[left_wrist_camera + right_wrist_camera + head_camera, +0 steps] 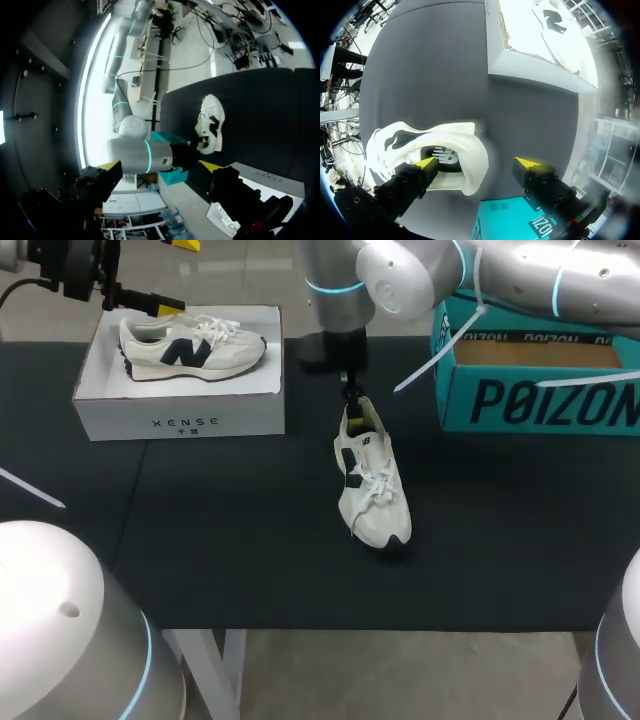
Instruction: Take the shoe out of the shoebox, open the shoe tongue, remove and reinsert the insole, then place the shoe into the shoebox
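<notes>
Right wrist view: shoe (462,134) (heel) within pincer (477,162)

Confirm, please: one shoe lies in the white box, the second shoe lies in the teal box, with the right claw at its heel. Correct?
Not quite. The second shoe lies on the black table between the white box and the teal box, as the head view shows. The other shoe is indeed in the white box, and the right claw is at the second shoe's heel.

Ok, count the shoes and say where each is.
2. One shoe lies in the white shoebox, far left; the other shoe sits mid-table, heel at the right gripper. The teal box may hide more.
</notes>
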You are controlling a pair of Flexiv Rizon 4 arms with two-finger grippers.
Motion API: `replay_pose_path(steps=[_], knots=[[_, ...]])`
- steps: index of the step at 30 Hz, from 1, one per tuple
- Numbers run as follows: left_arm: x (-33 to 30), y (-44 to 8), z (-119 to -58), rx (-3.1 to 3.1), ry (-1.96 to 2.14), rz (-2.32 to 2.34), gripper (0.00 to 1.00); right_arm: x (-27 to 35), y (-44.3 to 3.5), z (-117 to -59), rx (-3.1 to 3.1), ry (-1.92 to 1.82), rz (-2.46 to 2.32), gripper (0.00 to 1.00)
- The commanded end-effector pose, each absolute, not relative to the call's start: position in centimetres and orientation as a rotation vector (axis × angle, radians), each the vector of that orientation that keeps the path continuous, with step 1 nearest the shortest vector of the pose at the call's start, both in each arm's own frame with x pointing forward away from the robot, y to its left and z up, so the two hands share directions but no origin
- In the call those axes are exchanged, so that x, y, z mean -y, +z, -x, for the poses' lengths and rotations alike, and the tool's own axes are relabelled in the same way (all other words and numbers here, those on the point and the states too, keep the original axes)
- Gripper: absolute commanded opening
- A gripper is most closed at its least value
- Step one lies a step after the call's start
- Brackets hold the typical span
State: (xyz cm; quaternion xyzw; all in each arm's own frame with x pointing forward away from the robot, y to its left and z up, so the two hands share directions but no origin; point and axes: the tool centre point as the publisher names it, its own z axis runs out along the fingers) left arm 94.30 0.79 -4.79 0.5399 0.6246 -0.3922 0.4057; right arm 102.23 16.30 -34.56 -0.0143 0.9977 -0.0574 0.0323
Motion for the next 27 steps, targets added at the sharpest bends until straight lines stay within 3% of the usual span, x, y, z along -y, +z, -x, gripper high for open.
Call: replay_pose_path(steps=[1,9,10,12,14,15,27], knots=[[-0.8,-4.7,-94.3,-1.578,-0.989,-1.366,1.0,-16.3,-36.9,-102.6,-3.088,-0.185,0.067,1.0],[-0.8,-4.7,-94.3,-1.578,-0.989,-1.366,1.0,-16.0,-39.2,-103.1,-3.151,-0.214,0.097,1.0],[-0.8,-4.7,-94.3,-1.578,-0.989,-1.366,1.0,-15.9,-39.4,-103.3,-3.156,-0.227,0.092,0.93],[-0.8,-4.7,-94.3,-1.578,-0.989,-1.366,1.0,-15.8,-39.7,-103.5,-3.169,-0.228,0.09,0.65],[-0.8,-4.7,-94.3,-1.578,-0.989,-1.366,1.0,-15.6,-39.9,-103.6,-3.179,-0.251,0.079,0.25],[-0.8,-4.7,-94.3,-1.578,-0.989,-1.366,1.0,-15.5,-39.9,-103.7,-3.182,-0.259,0.075,0.0],[-0.8,-4.7,-94.3,-1.578,-0.989,-1.366,1.0,-13.4,-35.1,-101.3,-3.195,-0.299,-0.335,0.0]])
